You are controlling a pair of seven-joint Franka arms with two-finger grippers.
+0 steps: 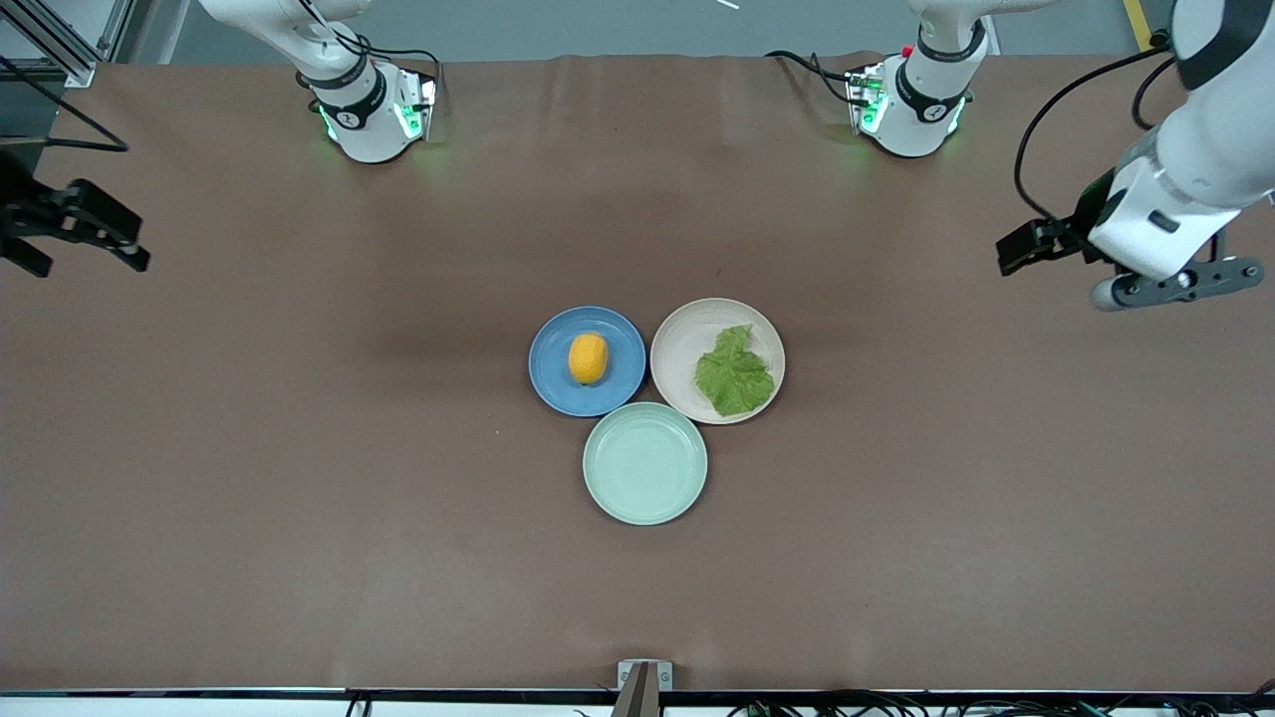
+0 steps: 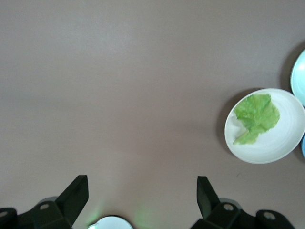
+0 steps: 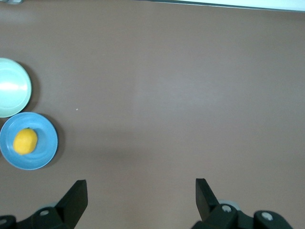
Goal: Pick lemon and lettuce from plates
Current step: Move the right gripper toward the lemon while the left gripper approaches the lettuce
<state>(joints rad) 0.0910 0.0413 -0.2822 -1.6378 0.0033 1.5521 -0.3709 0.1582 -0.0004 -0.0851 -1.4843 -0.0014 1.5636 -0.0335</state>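
The lemon (image 1: 588,358) lies on the blue plate (image 1: 551,376) at mid-table. The lettuce (image 1: 734,373) lies on the beige plate (image 1: 681,344), which touches the blue plate on the side toward the left arm's end. My left gripper (image 1: 1036,246) is open and empty, up over bare table at the left arm's end. Its wrist view shows its open gripper (image 2: 143,191), the lettuce (image 2: 257,114) and the beige plate (image 2: 281,145). My right gripper (image 1: 85,244) is open and empty over the right arm's end. Its wrist view shows its open gripper (image 3: 141,191), the lemon (image 3: 25,141) and the blue plate (image 3: 45,145).
An empty mint green plate (image 1: 644,463) sits nearer the front camera, touching both other plates; it also shows in the right wrist view (image 3: 12,87) and the left wrist view (image 2: 300,76). The arm bases (image 1: 369,110) (image 1: 911,110) stand along the table's back edge.
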